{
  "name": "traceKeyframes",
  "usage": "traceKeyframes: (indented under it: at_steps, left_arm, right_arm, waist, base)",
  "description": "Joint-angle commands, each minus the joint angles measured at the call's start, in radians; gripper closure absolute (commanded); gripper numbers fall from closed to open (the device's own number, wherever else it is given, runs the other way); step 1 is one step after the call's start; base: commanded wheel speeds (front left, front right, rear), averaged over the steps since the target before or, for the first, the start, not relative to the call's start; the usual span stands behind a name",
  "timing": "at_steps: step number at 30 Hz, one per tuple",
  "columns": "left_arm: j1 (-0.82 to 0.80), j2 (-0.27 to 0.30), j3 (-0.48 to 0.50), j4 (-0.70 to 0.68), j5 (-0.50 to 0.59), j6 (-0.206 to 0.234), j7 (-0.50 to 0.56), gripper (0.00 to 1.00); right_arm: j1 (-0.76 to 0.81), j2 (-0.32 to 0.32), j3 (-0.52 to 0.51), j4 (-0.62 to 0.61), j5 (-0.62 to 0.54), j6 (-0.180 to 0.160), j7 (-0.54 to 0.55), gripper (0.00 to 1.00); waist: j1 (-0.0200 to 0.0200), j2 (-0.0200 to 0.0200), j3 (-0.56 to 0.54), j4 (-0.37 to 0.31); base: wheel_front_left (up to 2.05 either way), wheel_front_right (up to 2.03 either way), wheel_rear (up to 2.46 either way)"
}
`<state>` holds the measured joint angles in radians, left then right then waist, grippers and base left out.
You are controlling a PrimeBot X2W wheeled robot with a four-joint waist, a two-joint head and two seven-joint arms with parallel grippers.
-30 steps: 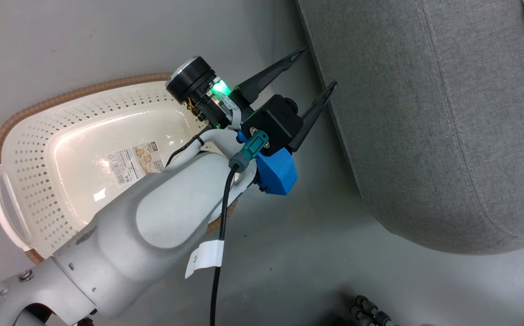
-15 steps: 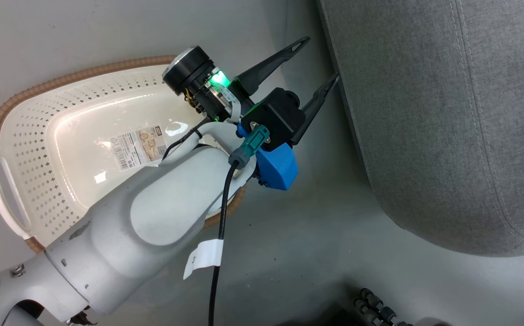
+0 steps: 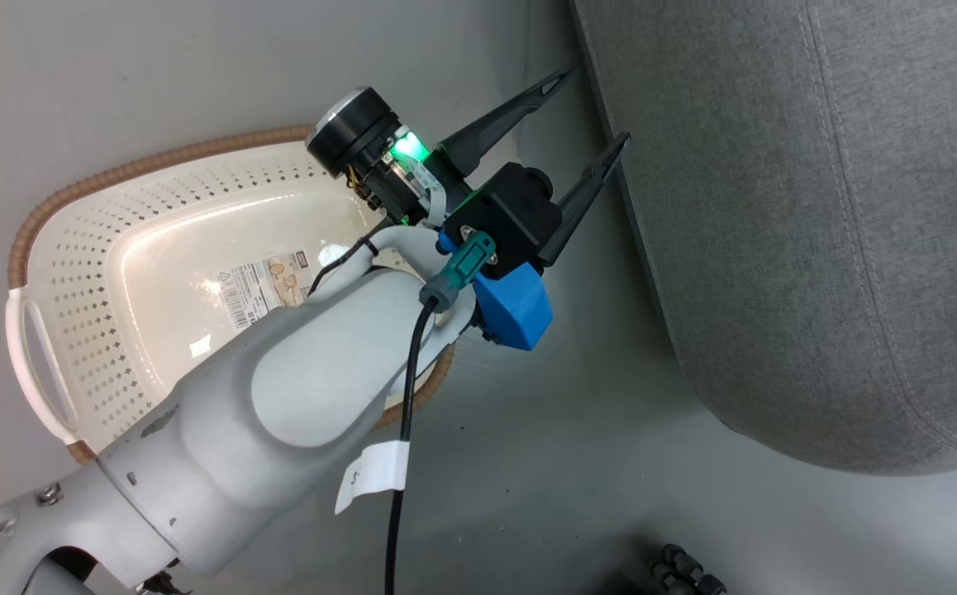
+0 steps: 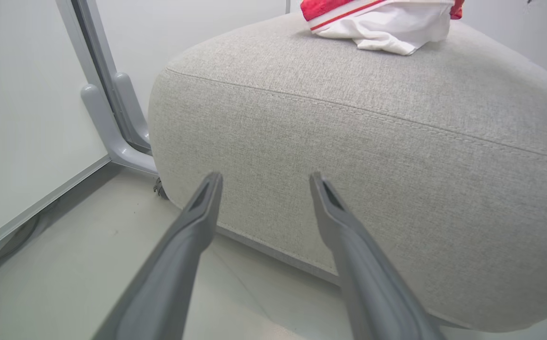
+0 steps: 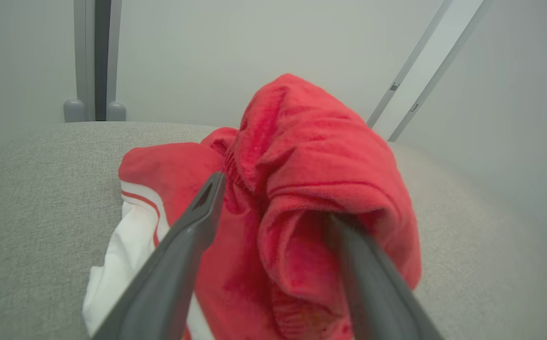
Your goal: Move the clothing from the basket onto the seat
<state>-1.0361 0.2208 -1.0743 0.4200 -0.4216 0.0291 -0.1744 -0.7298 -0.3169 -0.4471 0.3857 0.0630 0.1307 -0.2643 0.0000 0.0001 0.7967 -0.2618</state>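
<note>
on the pale grey floor [image 3: 528,463], at the far left of the head view:

item one: brown-rimmed, cream-white perforated plastic basket [image 3: 73,314]. a barcode sticker [image 3: 268,285] lies on its bare bottom. no fabric is visible in the part that the pale forearm [image 3: 313,388] leaves uncovered.

item two: left pincer [image 3: 596,107], two long dark fingers spread wide and holding nothing. the tips are near the side of the seat but apart from it.

item three: large grey woven-fabric upholstered seat [image 3: 817,231], with a rounded corner and a stitched seam.

item four: soft bright red clothing [image 5: 311,156] with a white panel and thin stripe trim. it lies heaped on top of the seat, well back from the corner.

item five: right pincer [image 5: 274,198], fingers apart and not pinching. a red fold drapes over the finger on the wrist view's right.

handling note: the step is judged to be the let-go of a garment on the seat. keep the fingers wide. draw back along their own line so the fold slides off rather than drags. rise only once free. check that the heap sits clear of the seat's edge.
</note>
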Motion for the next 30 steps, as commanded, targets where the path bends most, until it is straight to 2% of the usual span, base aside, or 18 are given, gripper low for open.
traceKeyframes:
  at_steps: [1,10,15,21,30]
  left_arm:
    - [0.01,-0.004,0.002,0.009,-0.008,0.004,-0.015,0.0]
    - [0.068,-0.035,0.033,0.063,-0.046,0.012,-0.075,0.0]
    - [0.119,-0.048,0.079,0.075,-0.064,0.024,-0.091,0.0]
    - [0.219,-0.043,0.205,0.0,-0.041,0.047,-0.091,0.0]
    - [0.39,-0.039,0.443,-0.084,0.025,0.048,-0.091,0.0]
  right_arm:
    - [0.041,0.017,-0.008,-0.021,-0.009,0.0,0.0,0.0]
    - [0.221,0.069,-0.045,-0.145,-0.038,0.0,0.0,0.0]
    - [0.287,0.084,-0.017,-0.209,-0.049,0.0,0.0,0.0]
    - [0.322,0.077,0.098,-0.249,-0.059,0.0,0.0,0.0]
    - [0.336,0.094,0.292,-0.267,-0.052,0.0,0.0,0.0]
  waist:
    - [0.0,-0.0001,-0.027,0.001]
    - [0.0,-0.0001,-0.176,0.024]
    - [0.0,-0.0001,-0.269,0.058]
    - [0.0,-0.0001,-0.363,0.108]
    - [0.0,-0.0001,-0.479,0.184]
  base:
    - [0.0,0.0,0.0]
    - [0.0,0.0,0.0]
    - [0.0,0.0,0.0]
    - [0.0,0.0,0.0]
    - [0.0,0.0,0.0]
